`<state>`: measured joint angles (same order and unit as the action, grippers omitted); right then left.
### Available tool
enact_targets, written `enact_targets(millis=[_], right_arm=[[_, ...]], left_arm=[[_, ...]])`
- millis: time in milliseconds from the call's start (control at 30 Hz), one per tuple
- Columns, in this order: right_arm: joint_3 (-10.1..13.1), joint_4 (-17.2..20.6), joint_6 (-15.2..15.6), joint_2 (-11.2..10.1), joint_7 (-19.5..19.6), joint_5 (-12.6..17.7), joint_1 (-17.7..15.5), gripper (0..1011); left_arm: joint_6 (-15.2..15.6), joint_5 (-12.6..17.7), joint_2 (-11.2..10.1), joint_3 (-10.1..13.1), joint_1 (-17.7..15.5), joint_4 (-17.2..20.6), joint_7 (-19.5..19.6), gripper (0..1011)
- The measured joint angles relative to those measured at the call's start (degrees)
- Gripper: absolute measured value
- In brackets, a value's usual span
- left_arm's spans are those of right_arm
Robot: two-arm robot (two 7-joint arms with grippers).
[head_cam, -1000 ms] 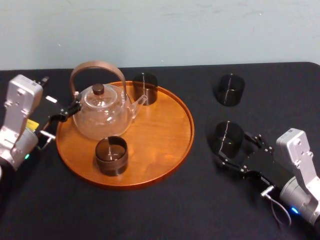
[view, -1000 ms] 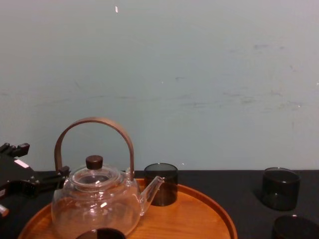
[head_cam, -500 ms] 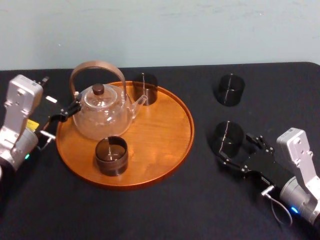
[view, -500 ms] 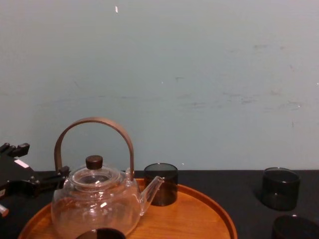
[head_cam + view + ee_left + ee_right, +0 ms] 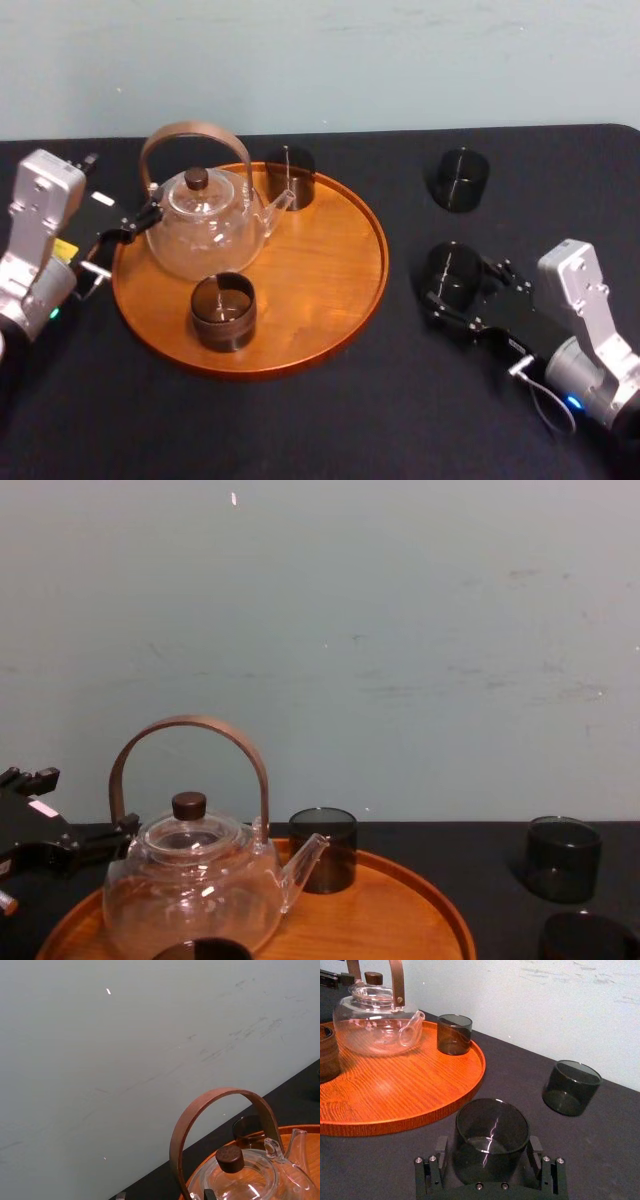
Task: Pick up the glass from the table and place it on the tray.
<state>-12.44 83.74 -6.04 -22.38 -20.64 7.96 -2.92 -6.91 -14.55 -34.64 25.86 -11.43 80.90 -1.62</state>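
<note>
On the table [image 5: 330,430], matte black, tally as follows: one tray, one teapot, four dark smoked glasses, two grippers.

Tray [image 5: 335,325]: round, orange-brown wood, low rim. It holds three things.
- Teapot [image 5: 205,228], clear glass with a bent wooden handle and a lid with a dark knob, at about 10 o'clock on the tray, spout toward 2 o'clock.
- Rear tray glass [image 5: 290,177] at 12 o'clock, just inside the rim and just beside the spout tip.
- Front tray glass [image 5: 223,310] at 7 o'clock, upright, apart from the teapot.

Off the tray, both upright on the black surface:
- Near glass [image 5: 450,265], at 3 o'clock from the tray, close to the rim but clear of it.
- Far glass [image 5: 462,178], at 12 o'clock from the near glass, well apart from it.

Right gripper [image 5: 460,283]: comes in from 4 o'clock, low on the table. Its fingers [image 5: 441,1149] are spread, one on each side of the near glass, which stands between them on the table. Whether the pads touch the wall of the glass, cannot tell.

Left gripper [image 5: 125,230]: at 9 o'clock off the tray, by the rim and near the teapot's handle. Its fingers are spread.
</note>
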Motion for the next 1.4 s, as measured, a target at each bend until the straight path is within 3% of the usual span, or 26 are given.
enact_targets(millis=[433, 733, 900, 1400], right_arm=[[-1.62, -5.24, 0.62, 1.35, -1.25, 0.75, 5.28, 1002], [-1.53, -4.85, 0.58, 1.21, -1.21, 0.71, 4.87, 1002], [-1.48, -4.67, 0.5, 1.15, -1.15, 0.71, 4.72, 922], [-1.38, -4.79, -0.3, 0.93, -1.75, 1.77, 4.57, 920]], left_arm=[[0.0, 0.0, 0.0, 0.0, 0.0, 0.0, 0.0, 1009], [0.0, 0.0, 0.0, 0.0, 0.0, 0.0, 0.0, 1009], [0.0, 0.0, 0.0, 0.0, 0.0, 0.0, 0.0, 1010], [0.0, 0.0, 0.0, 0.0, 0.0, 0.0, 0.0, 1009]])
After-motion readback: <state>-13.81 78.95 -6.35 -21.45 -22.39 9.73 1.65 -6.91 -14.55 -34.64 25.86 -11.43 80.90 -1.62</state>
